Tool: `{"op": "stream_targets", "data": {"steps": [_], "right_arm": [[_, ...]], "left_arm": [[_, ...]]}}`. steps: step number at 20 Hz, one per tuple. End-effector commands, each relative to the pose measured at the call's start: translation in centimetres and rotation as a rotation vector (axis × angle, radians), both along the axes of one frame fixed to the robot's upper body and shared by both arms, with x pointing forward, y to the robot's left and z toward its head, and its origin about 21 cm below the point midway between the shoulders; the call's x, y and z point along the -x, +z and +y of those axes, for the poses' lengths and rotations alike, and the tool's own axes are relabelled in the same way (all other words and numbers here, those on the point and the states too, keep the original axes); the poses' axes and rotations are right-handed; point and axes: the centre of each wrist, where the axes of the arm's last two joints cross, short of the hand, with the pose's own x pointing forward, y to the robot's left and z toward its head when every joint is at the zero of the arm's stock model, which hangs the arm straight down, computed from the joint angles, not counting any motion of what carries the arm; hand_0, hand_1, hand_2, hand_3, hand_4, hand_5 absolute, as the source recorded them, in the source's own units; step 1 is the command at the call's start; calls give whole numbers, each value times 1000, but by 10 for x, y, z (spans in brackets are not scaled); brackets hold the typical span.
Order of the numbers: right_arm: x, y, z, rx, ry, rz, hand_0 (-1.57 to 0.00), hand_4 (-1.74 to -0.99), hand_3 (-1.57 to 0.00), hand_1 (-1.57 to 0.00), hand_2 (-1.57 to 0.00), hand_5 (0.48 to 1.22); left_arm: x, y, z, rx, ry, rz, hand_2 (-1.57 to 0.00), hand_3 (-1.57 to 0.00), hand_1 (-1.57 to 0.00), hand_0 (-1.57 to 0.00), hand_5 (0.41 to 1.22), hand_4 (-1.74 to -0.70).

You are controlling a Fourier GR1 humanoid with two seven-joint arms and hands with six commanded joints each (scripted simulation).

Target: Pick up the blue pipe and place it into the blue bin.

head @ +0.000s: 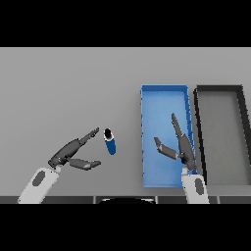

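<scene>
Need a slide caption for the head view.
Open left hand beside the blue pipe on the table; right hand open over the blue bin.

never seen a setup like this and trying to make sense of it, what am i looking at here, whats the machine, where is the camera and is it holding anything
This is a humanoid robot with two white and grey arms, each ending in a dark robot hand. The one picture is taken from the robot's head, looking down at the grey table before it.

On the table lies a short blue pipe with a dark open end. To its right sits a long blue rectangular bin, and beside that a dark grey rectangular bin.

The left robot hand is spread open just beside the pipe, not closed round it. The right robot hand is open too, above the blue bin. Nothing is held yet: the pipe has still to be picked up.
</scene>
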Motion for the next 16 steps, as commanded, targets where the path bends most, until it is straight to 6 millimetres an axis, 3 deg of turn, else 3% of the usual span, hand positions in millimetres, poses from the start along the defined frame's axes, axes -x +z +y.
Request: {"op": "stream_targets", "data": {"steps": [1,8,12,16], "right_arm": [[3,-2,-2,-8,-1,1,1,-1228,1,1,1,621],[7,-2,-8,4,-16,2,1,-1212,1,1,1,610],[5,0,-8,0,-26,8,1,-1201,1,1,1,605],[11,-3,-7,-13,-20,2,1,-1206,1,1,1,606]], "left_arm": [[-4,-4,-2,0,9,8,1,1,1,1,463,-1189],[-19,-27,-41,46,-28,71,1,1,1,1,469,-1186],[-26,-34,-63,11,-59,49,1,1,1,1,462,-1131],[-33,-39,-78,112,-79,61,-1,1,1,1,533,-1215]]}}
